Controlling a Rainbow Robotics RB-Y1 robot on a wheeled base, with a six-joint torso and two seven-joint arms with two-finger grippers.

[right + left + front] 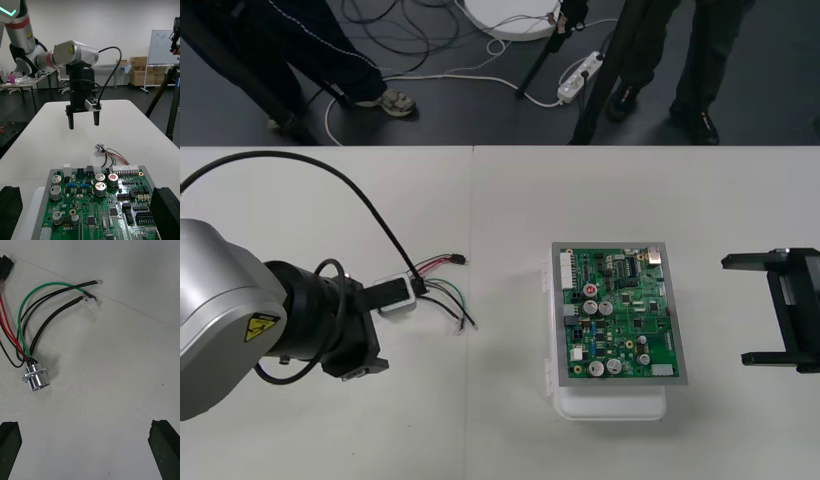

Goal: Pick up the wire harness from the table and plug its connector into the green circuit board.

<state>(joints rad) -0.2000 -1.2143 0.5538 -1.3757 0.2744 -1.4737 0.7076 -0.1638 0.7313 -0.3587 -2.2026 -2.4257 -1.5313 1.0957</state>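
On the counter [510,200], well to the left of the green circuit board [615,315], the wire harness [31,348] lies loose and flat. Its round metal socket [36,377] rests on its side and its red, black and green wires fan away from it. We judge this to be the approach before the pick, since nothing is grasped and nothing is plugged in. Our left gripper [83,120] hangs above the harness, clear of it, with its fingers [163,446] spread wide and nothing between them. The socket sits nearer one finger than the other. The next move, as we read it, calls for shifting sideways to centre on the harness and then lowering until the fingers straddle it. A hold close to the black plug [5,266] would probably serve better than one on the socket, because the plug is the end that has to meet the board. Our right gripper [745,310] waits at its own side, just beyond the board's right edge, with its fingers apart and empty. For room, the harness lies well inside the counter's far edge. The stretch between it and the board is bare, so the carry across looks unobstructed. The board's white base [610,405] sits closer to the near edge.
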